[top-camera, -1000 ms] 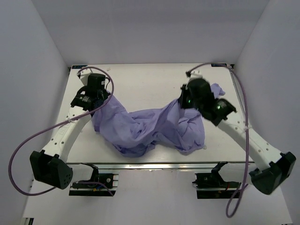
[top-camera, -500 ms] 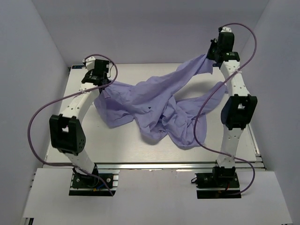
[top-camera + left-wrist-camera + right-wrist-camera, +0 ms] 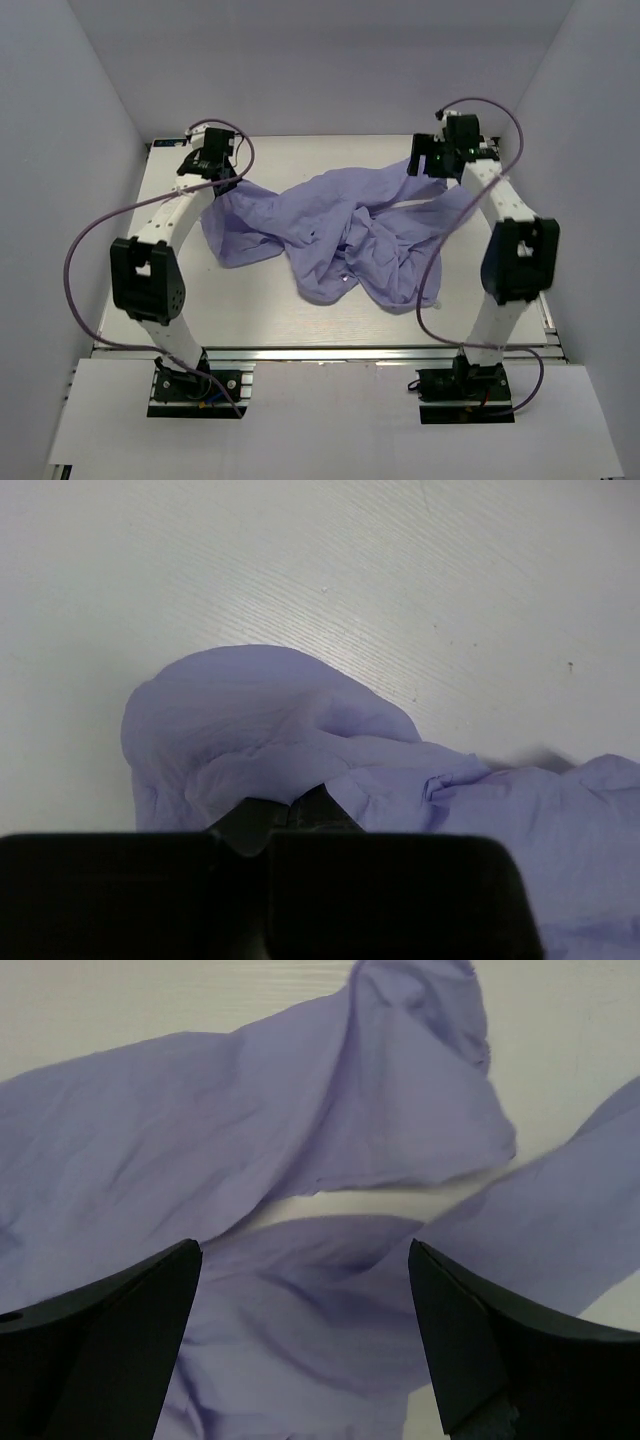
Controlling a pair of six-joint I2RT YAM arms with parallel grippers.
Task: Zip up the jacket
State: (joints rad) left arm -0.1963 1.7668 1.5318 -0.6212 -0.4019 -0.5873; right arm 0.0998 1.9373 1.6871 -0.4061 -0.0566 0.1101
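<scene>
The left gripper (image 3: pixel 290 812) sits at the far left corner of the jacket (image 3: pixel 330 225), pinched tight on a fold of cloth. The jacket lies crumpled on the table (image 3: pixel 300 160) between both arms. Over its far right corner the right gripper (image 3: pixel 302 1252) hangs wide apart, holding nothing. I'd spread it flat first; no zipper edge shows yet.

White fine-grained rectangular tabletop (image 3: pixel 250 310) is lying flat; pale plain walls (image 3: pixel 60 120) are rising along left, far, right edges; silver metal rail (image 3: pixel 330 353) is running along near edge.
</scene>
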